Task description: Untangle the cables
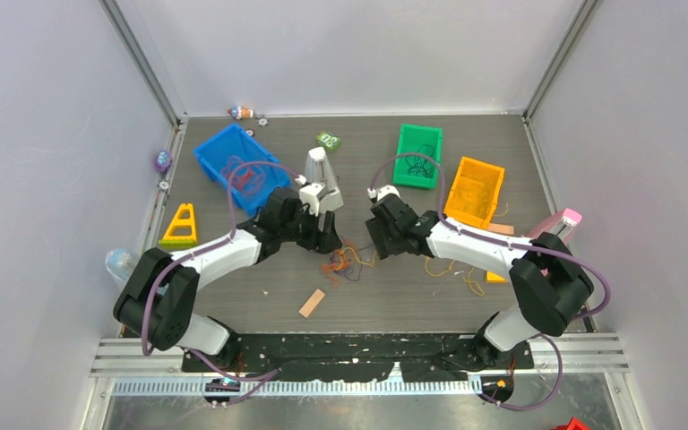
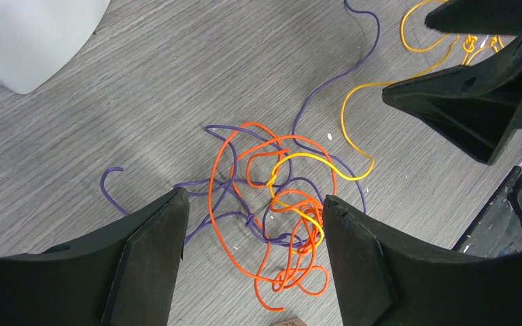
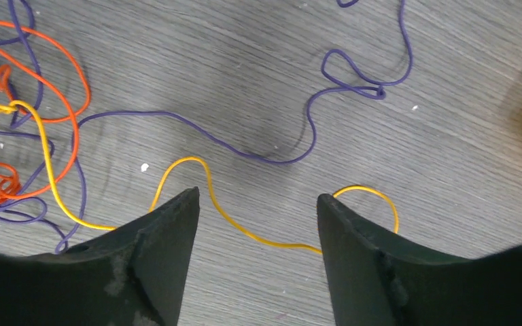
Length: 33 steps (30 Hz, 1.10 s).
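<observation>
The cables lie as a knot (image 1: pixel 345 260) of thin orange, purple and yellow strands on the grey table between both arms. In the left wrist view the orange cable (image 2: pixel 210 197), a yellow cable (image 2: pixel 309 156) and a purple cable (image 2: pixel 378 30) are wound together. My left gripper (image 2: pixel 255 204) is open and straddles this knot just above the table, with nothing pinched. My right gripper (image 3: pixel 258 200) is open low over the table to the right of the knot. A slack yellow cable (image 3: pixel 248 231) runs across its gap, and a purple cable (image 3: pixel 272 161) lies just beyond its tips.
At the back stand a blue bin (image 1: pixel 233 161), a green bin (image 1: pixel 418 154) and an orange bin (image 1: pixel 475 190). A white object (image 1: pixel 318 170) sits behind my left gripper. A yellow triangle (image 1: pixel 181 226) lies at the left, a small wooden block (image 1: pixel 312 303) in front.
</observation>
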Tool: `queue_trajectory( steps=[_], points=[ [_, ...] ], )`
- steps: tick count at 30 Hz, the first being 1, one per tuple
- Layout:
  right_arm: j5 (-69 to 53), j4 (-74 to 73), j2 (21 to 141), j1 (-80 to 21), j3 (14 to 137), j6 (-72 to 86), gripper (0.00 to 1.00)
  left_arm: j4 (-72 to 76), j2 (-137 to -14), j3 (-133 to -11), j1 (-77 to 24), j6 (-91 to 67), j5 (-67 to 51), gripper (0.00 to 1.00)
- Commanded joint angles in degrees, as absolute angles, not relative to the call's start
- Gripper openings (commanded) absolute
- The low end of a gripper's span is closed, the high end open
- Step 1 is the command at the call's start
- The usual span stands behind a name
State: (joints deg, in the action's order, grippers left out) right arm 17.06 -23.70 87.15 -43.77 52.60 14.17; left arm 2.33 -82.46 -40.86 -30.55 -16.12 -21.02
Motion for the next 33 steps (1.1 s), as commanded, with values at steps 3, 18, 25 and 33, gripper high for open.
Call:
queue_trajectory(
  steps=[3, 18, 25, 33],
  points=[
    [12.84, -22.2, 87.75, -43.77, 53.98, 10.11, 0.36, 4.14, -83.2, -42.16, -30.75, -16.0, -22.4, 0.72],
    [9.78, -24.55, 75.33, -43.64, 51.52, 11.76, 0.05, 2.3, -87.68, -44.85, -30.75, -16.12, -25.38, 0.71],
    [12.8, -25.14, 70.39, -42.32, 50.88, 13.81, 0.05, 0.86, -92.15, -46.99, -30.7, -17.01, -29.84, 0.55],
    [19.76, -25.97, 64.34, -36.98, 48.68, 19.46, 0.05, 0.13, -95.44, -49.56, -30.24, -17.12, -35.38, 0.0]
  ],
)
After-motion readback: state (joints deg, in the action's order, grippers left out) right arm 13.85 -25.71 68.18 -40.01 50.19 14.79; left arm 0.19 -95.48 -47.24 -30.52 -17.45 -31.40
